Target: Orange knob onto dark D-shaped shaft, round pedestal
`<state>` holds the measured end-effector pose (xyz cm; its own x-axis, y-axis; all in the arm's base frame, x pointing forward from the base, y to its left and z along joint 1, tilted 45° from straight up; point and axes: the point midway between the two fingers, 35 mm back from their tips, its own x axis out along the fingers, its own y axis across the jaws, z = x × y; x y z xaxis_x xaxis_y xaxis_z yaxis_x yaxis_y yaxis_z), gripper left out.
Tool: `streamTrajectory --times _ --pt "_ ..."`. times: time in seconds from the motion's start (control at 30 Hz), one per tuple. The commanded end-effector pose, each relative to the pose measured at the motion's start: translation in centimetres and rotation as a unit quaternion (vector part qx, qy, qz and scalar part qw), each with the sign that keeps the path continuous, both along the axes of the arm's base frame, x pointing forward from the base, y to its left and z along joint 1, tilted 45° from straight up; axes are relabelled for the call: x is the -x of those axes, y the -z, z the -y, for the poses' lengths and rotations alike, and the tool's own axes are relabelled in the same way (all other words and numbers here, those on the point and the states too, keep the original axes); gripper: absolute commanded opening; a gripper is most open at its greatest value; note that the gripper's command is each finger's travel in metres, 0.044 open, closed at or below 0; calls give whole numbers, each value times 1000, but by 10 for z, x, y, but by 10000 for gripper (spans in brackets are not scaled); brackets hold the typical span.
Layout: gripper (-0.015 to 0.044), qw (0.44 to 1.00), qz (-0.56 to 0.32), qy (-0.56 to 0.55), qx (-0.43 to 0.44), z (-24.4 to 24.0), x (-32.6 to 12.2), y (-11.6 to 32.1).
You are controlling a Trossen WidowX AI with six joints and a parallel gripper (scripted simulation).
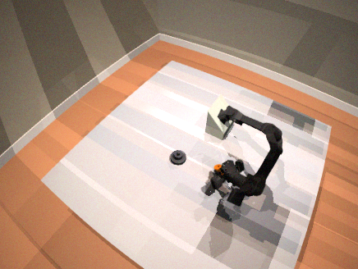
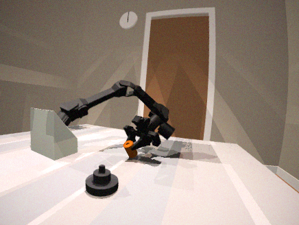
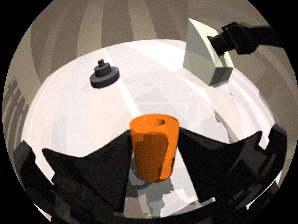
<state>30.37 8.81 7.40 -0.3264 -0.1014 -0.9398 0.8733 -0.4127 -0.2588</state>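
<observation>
The orange knob (image 1: 218, 167) (image 2: 130, 151) (image 3: 154, 150) is between the fingers of my gripper (image 3: 153, 132), which is shut on it. The knob is tilted a little, with its hole end up and leaning toward the pedestal side. It is low over the table; I cannot tell whether its lower end touches. The hole shows in the wrist view, but its flat side is not clear. The round dark pedestal (image 1: 178, 158) (image 2: 101, 188) (image 3: 104, 79) stands apart from the knob, with its bare shaft (image 2: 101, 168) (image 3: 101, 62) upright. The shaft's flat side cannot be seen.
A pale grey-green block with a sloped face (image 1: 214, 122) (image 2: 51, 135) (image 3: 200, 57) stands beside the arm's base end, behind the pedestal in the exterior view. The arm (image 1: 268, 161) (image 2: 103, 97) arches over the table (image 1: 135, 197).
</observation>
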Motion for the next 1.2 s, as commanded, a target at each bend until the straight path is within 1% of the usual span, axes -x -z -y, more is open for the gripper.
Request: streamTrajectory --times 0.0,0.13,0.73,0.83,1.17 --pt "180 999 -14 -10 38 -3 -4 -2" --pt "180 998 -23 -15 53 -6 -5 -5" --pt "180 999 -10 -16 51 -10 -8 -11" --pt "259 999 -17 -17 49 -9 -6 -8" --pt "260 999 -17 -17 49 -9 -6 -8"
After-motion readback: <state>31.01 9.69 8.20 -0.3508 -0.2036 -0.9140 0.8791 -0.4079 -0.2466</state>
